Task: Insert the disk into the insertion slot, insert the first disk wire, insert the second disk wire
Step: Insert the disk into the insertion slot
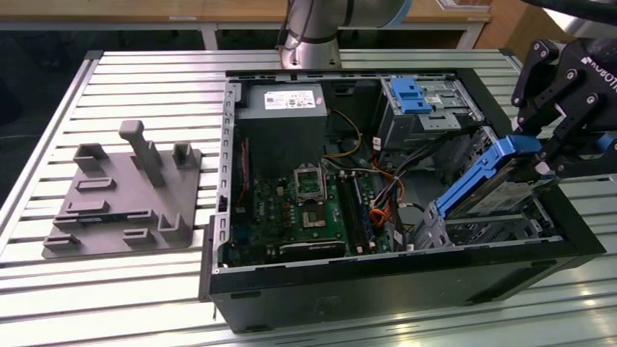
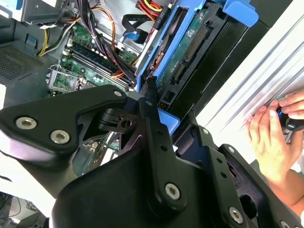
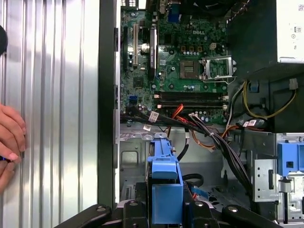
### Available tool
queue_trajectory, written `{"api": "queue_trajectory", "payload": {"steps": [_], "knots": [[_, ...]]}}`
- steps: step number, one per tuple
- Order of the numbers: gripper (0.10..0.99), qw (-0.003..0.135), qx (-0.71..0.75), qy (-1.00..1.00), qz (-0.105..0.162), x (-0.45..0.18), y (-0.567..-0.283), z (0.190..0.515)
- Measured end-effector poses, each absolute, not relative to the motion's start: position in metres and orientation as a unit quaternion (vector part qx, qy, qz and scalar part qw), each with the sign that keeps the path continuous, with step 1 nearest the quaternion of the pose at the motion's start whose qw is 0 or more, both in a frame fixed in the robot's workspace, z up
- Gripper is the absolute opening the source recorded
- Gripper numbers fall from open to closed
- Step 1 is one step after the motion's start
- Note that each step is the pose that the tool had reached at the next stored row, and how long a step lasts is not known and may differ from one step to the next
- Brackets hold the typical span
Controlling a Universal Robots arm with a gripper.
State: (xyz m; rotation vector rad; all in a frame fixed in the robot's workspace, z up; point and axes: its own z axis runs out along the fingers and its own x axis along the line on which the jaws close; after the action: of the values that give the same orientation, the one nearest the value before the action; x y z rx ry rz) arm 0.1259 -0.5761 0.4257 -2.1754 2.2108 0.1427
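The claw (image 1: 538,157), at the right edge of the exterior view, is clenched on the upper end of the disk (image 1: 482,181), gripping its blue caddy. The disk hangs tilted. Its lower end dips toward the insertion slot (image 1: 501,233) in the lower right of the computer case (image 1: 386,278), and its upper end rises above the case wall. I judge the slant is meant to feed it into the cage end-first rather than drop it flat; it is not seated yet.

A bundle of cables (image 1: 381,191) lies just beside the slot, between it and the motherboard (image 1: 308,210), and could snag. The taller cage (image 1: 424,101) with its blue latch stands at upper right. On the table (image 1: 144,289), 1 grey fixture (image 1: 121,191) sits well apart at the exterior view's left. In the second wrist view a person's hand (image 2: 270,137) rests on the table outside the case.
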Motion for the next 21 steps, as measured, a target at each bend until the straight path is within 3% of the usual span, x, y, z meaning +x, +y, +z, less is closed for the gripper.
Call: {"api": "queue_trajectory", "payload": {"steps": [17, 21], "knots": [[0.361, 0.018, -0.701, 0.712, 0.046, 0.126, -0.576, 0.397], [0.427, 0.018, -0.701, 0.712, 0.046, 0.126, -0.576, 0.395]]}}
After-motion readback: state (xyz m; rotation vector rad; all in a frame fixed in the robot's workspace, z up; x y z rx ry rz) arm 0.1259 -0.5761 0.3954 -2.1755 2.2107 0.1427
